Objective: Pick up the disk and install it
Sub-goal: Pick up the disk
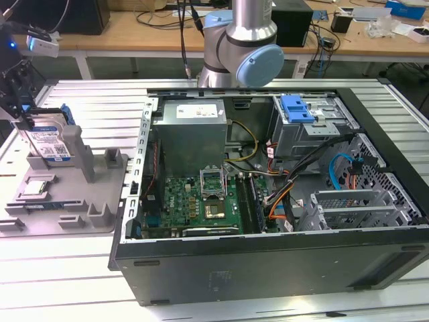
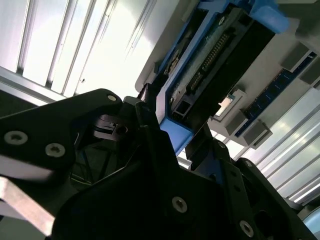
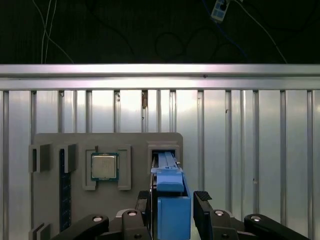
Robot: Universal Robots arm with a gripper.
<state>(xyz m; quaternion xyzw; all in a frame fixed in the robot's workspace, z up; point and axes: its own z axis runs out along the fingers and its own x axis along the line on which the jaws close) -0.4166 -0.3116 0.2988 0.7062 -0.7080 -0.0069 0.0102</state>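
the disk (image 1: 50, 142) stands on edge in a slot of the grey holder (image 1: 100, 176), at the exterior view's left and well apart from the open computer case (image 1: 268, 268). its long axis is upright, label facing the exterior camera and connector end (image 2: 210, 55) up towards the wrist. the gripper (image 1: 25, 119) straddles its top edge, jaws slightly open, a thin gap beside each blue rail (image 3: 172, 200).
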